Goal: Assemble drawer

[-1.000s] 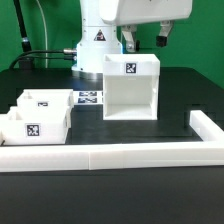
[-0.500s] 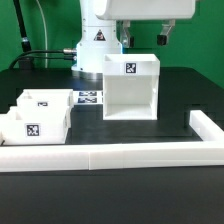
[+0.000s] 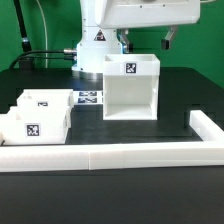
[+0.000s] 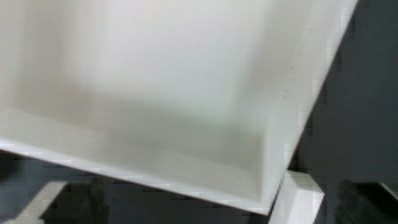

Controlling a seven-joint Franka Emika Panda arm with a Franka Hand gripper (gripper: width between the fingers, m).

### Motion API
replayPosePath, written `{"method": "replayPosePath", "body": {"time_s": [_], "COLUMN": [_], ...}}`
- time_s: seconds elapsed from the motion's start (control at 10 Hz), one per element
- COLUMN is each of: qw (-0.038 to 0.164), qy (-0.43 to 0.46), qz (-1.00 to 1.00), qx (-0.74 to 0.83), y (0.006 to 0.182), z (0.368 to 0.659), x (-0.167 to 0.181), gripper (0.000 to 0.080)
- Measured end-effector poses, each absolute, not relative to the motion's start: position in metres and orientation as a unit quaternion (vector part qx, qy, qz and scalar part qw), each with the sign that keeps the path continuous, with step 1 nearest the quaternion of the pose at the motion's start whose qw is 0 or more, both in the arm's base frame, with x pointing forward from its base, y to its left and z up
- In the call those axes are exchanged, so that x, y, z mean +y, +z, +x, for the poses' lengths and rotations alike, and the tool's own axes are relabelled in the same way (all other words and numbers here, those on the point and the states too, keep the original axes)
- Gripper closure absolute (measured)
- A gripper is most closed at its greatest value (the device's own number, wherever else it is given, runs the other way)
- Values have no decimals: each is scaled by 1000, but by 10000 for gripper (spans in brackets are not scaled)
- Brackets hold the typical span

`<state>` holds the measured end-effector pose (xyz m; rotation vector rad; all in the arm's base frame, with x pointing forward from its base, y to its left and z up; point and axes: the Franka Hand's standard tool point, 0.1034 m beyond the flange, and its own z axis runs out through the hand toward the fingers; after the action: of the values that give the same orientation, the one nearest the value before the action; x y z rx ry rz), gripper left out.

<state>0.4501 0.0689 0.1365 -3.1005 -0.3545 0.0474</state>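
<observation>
The drawer casing [image 3: 130, 92] stands upright on the counter [image 3: 190, 92], with its two trays [image 3: 36, 118] toward the exterior view's left. I see my pincer [image 3: 146, 44] above the casing, fingers wide apart, gripping nothing.

The casing [image 3: 131, 88] stands behind the rail [image 3: 110, 155], trays [image 3: 35, 128] to the exterior view's left.
</observation>
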Motion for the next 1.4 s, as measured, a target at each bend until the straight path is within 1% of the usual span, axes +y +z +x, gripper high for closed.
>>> {"method": "replayPosePath", "body": {"time_s": [0.3,0.4,0.5,0.6,0.8,1.1,1.2,1.3,1.4], "qw": [11,14,14,17,22,19,20,20,20], "qy": [16,12,19,25,35,40,43,42,42], "qz": [-994,-998,-999,-999,-999,-999,-999,-999,-999], "qx": [-111,-57,-31,-16,13,23,22,22,22], "y": [136,130,122,119,112,102,100,101,101], "z": [449,442,429,424,417,412,411,412,411], "x": [69,69,72,76,84,92,94,93,93], "gripper": [150,150,150,150,150,150,277,277,424]}}
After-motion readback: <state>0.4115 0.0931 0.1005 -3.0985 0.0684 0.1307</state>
